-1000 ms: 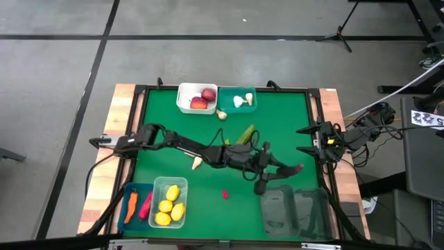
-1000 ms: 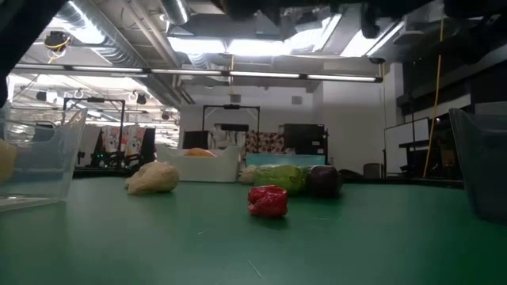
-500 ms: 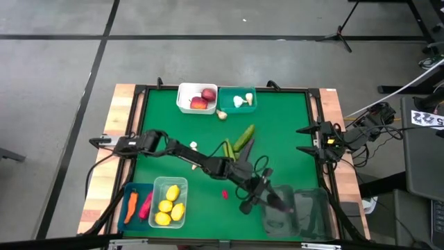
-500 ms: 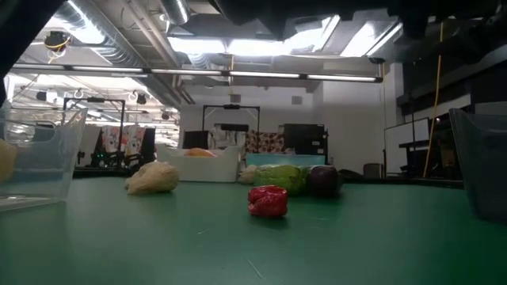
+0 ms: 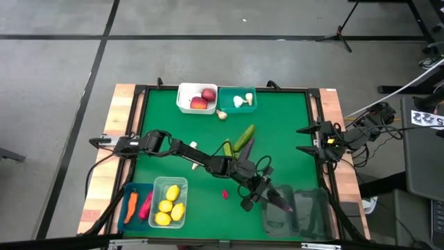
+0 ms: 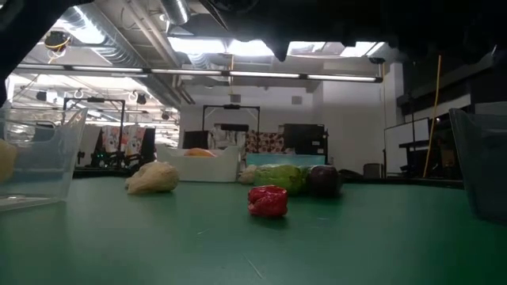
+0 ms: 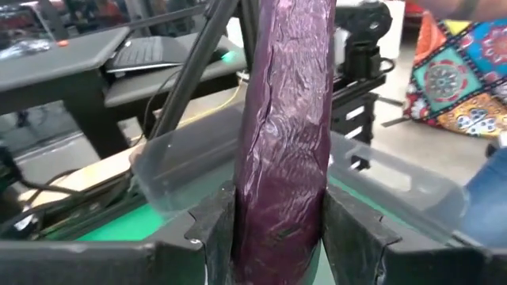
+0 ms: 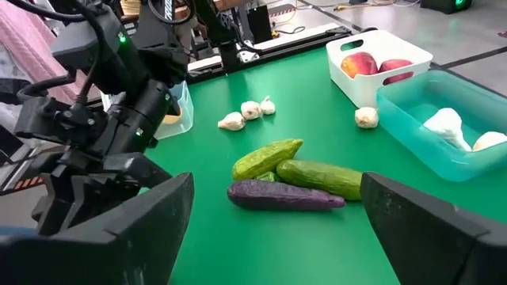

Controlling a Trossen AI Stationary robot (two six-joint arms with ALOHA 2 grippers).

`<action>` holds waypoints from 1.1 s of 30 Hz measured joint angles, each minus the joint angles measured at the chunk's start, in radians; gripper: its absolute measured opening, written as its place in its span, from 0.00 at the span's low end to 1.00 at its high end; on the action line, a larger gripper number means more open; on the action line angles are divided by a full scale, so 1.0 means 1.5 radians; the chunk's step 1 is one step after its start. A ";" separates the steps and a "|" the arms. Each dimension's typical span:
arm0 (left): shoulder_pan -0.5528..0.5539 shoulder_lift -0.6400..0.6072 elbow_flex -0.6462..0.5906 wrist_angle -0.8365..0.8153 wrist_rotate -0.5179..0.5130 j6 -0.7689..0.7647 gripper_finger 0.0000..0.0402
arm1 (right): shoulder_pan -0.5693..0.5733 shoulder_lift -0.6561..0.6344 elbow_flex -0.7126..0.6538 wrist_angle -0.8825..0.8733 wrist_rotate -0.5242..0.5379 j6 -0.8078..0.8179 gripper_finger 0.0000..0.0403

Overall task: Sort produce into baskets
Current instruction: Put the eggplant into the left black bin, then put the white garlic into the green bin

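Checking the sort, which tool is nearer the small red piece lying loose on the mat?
Left. The left tool holds an eggplant over the clear bin to the right of the red piece; the right tool waits at the table's right edge.

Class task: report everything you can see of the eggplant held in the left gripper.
The eggplant is a long, slim, dark purple toy with a glossy, slightly wrinkled skin. The left gripper is shut on its lower part, a finger pressing each side. It pokes forward over the rim of a smoky transparent bin at the table's near right, above the green mat.
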 joint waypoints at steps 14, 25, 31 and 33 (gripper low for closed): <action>-0.011 0.000 0.000 -0.002 -0.070 0.021 0.59 | 0.000 0.000 0.000 -0.009 0.000 0.001 0.89; -0.007 -0.092 0.010 -0.166 -0.240 -0.019 0.62 | 0.000 0.000 0.000 -0.009 -0.001 0.005 0.89; 0.024 -0.205 0.012 -0.428 -0.497 -0.235 0.61 | 0.000 0.000 -0.001 -0.011 -0.001 0.006 0.89; 0.039 -0.222 0.011 -0.524 -0.561 -0.311 0.61 | 0.000 0.000 -0.001 -0.012 -0.001 0.006 0.89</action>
